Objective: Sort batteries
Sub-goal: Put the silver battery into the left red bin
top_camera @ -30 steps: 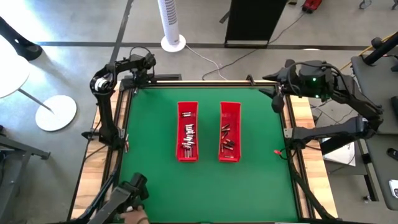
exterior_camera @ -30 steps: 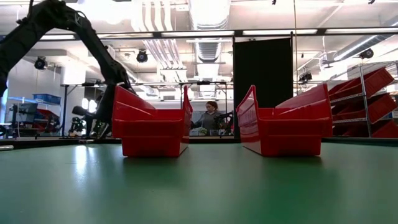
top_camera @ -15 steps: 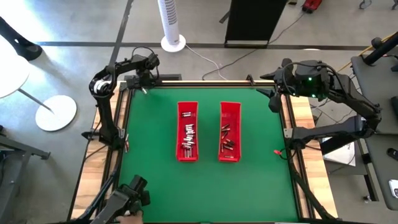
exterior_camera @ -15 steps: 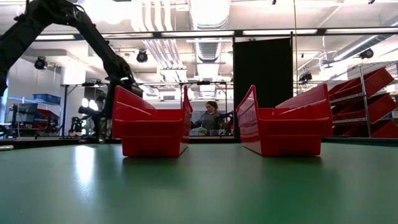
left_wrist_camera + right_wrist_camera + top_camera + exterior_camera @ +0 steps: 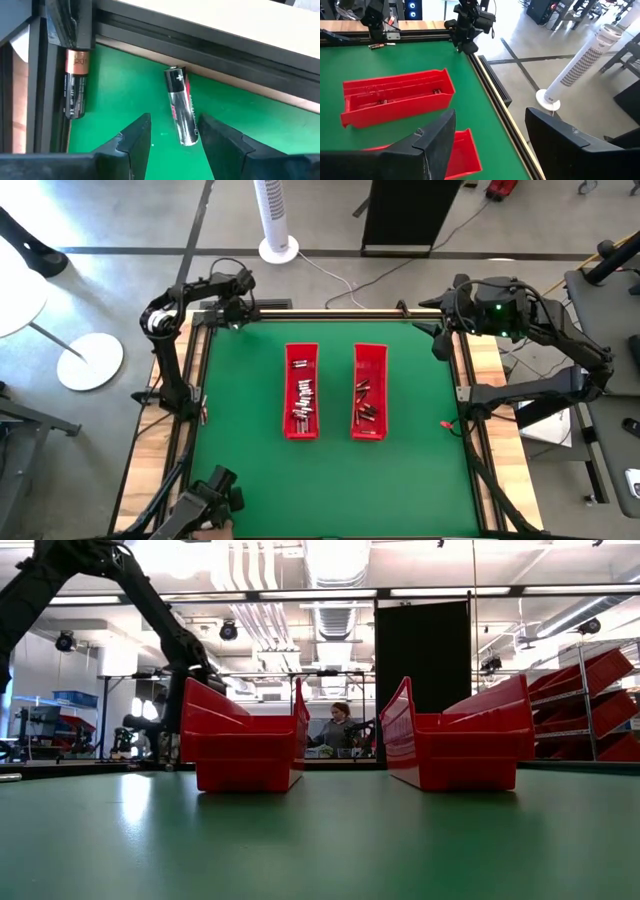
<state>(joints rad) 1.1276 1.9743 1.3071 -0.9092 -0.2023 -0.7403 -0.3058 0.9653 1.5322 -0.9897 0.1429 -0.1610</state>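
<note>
High view: the left pincer (image 5: pixel 232 317) hangs over the tabletop (image 5: pixel 240 430) corner, well apart from the left red tray (image 5: pixel 302 390); the right pincer (image 5: pixel 441 345) is farther off.

Left wrist view: the silver-black AA battery (image 5: pixel 181 107) lies just ahead of the open, empty left pincer, its long axis running between the fingers (image 5: pixel 135 137).

Right wrist view: the right pincer is open and empty.

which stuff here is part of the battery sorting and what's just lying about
Job:
- batteries in the left red tray
- batteries in the right red tray
- two loose batteries on the mat by the left gripper

Lying about:
- tower fan
- black cabinet
</note>
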